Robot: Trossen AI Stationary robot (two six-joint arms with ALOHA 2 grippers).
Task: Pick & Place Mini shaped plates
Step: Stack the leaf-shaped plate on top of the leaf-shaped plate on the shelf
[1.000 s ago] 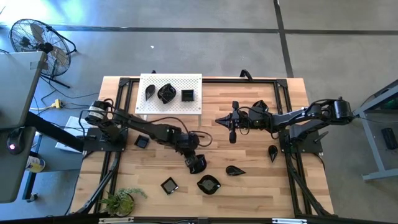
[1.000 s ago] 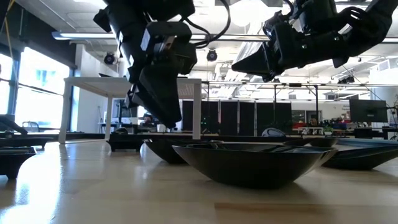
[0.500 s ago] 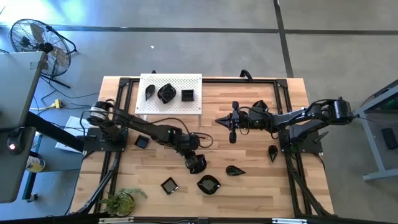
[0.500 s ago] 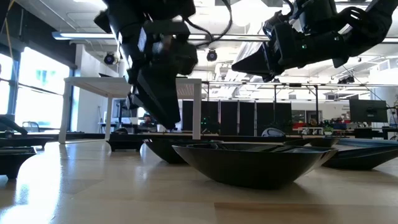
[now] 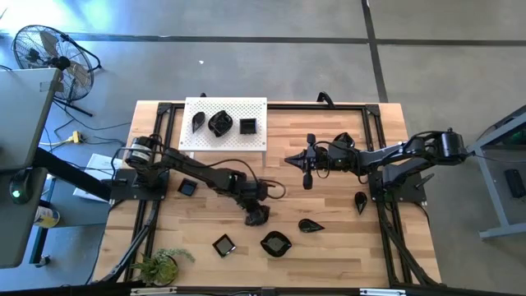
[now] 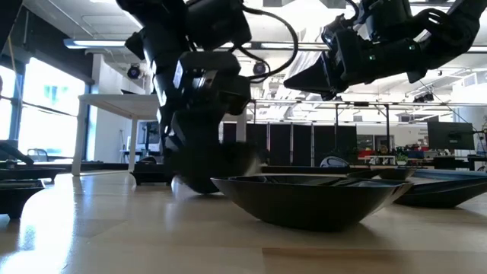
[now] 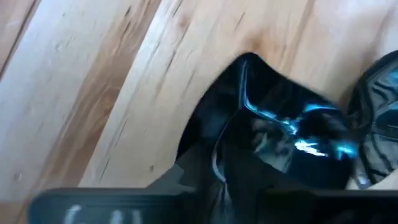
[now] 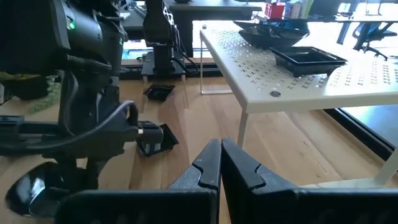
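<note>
The desk (image 5: 329, 247) is pale wood planks in a black frame, standing on a grey concrete floor (image 5: 246, 66). A white perforated board (image 5: 223, 123) sits at its far edge, carrying 3 mini shaped plates (image 5: 220, 123). A fan (image 5: 49, 53) stands on the floor beyond the board's left side, and a small plant (image 5: 160, 265) grows at the desk's near left corner. The low view shows an open office with white tables and dark screens. No writing is legible.

The left hand (image 5: 256, 215) is down on the desk, well in front of the board, its fingers narrowed onto a glossy black plate (image 7: 280, 137). More plates (image 5: 275, 243) lie in front of it. The right hand (image 5: 306, 178) hovers to the right of the board, fully closed and empty.
</note>
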